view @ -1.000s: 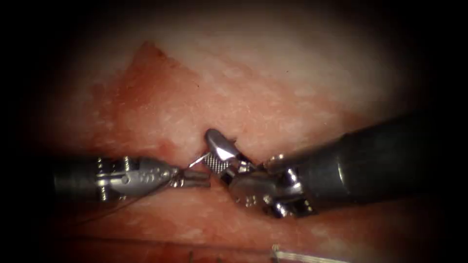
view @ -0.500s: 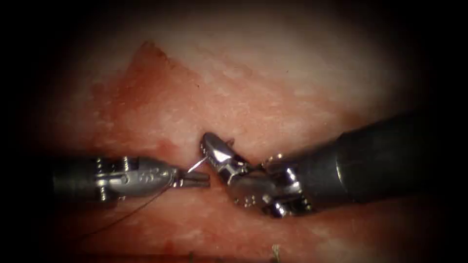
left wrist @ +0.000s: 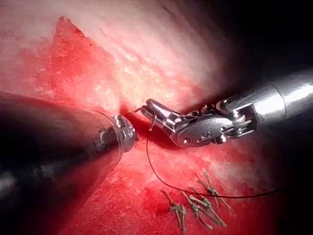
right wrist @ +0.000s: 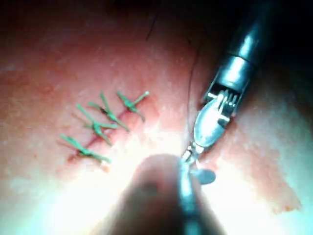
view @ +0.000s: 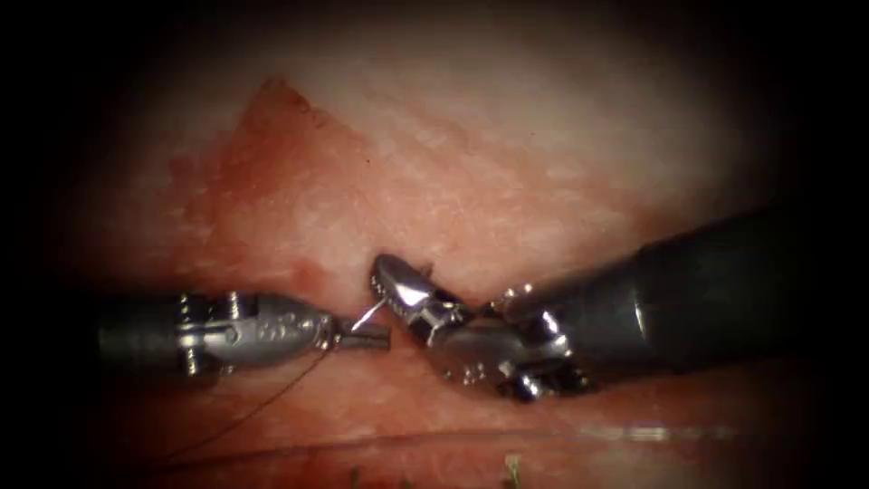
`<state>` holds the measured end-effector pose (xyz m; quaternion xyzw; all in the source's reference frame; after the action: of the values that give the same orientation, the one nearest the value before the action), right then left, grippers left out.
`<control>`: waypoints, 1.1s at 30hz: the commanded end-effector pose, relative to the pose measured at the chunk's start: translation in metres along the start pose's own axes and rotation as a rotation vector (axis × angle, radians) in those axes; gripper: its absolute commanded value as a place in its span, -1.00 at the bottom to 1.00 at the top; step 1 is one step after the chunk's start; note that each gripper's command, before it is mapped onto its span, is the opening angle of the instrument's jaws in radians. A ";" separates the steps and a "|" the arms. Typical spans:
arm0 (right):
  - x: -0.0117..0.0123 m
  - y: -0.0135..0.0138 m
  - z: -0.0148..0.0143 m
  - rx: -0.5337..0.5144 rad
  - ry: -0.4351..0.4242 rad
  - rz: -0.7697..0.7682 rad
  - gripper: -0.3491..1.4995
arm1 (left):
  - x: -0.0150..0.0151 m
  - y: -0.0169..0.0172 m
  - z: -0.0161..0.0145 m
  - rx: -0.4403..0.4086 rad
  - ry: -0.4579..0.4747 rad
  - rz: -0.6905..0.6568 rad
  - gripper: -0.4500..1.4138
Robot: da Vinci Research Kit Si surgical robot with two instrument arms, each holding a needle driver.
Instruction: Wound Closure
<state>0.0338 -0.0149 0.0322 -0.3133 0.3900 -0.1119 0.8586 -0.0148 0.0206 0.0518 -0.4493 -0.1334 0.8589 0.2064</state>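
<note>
Left gripper (view: 362,337): comes in from the left, pressed together beside the needle's lower end, not holding it, close to the tissue surface
Right gripper (view: 391,281): comes in from the right, pressed together on the needle's upper part, tip to tip with the left gripper
Needle (view: 366,314): a short bright sliver spanning the small gap between the two grippers, above the tissue; how much of its curve is hidden I cannot tell
Thread (view: 262,407): dark, trails from the left gripper down to the left across the tissue
Tissue (view: 471,154): pale pink, red fluid (view: 272,172) over its left part
Cut: cannot be made out under the tools
Knotted stitches (left wrist: 195,205): green, with short cut ends, beside the thread
</note>
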 end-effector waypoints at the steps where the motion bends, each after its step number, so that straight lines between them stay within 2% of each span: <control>1: -0.0007 -0.0005 0.0001 0.006 0.022 0.017 -1.00 | -0.0003 0.0002 0.0008 -0.002 -0.001 -0.002 -0.86; 9: -0.0044 0.0005 -0.0004 0.052 0.219 0.142 -1.00 | -0.0002 0.0004 0.0007 -0.002 -0.001 -0.002 -0.86; 14: -0.0052 0.0008 -0.0001 0.068 0.261 0.196 -1.00 | -0.0001 0.0004 0.0009 0.000 -0.001 -0.003 -0.86; 25: -0.0064 -0.0004 0.0011 0.045 0.264 0.251 -1.00 | 0.0000 0.0006 0.0017 0.008 -0.001 -0.021 -0.86; 33: -0.0070 -0.0015 0.0014 0.094 0.278 0.341 -1.00 | -0.0009 0.0006 0.0029 0.002 -0.005 -0.036 -0.86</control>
<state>0.0298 -0.0118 0.0374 -0.1727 0.5521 -0.0183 0.8155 -0.0166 0.0197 0.0537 -0.4443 -0.1404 0.8568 0.2206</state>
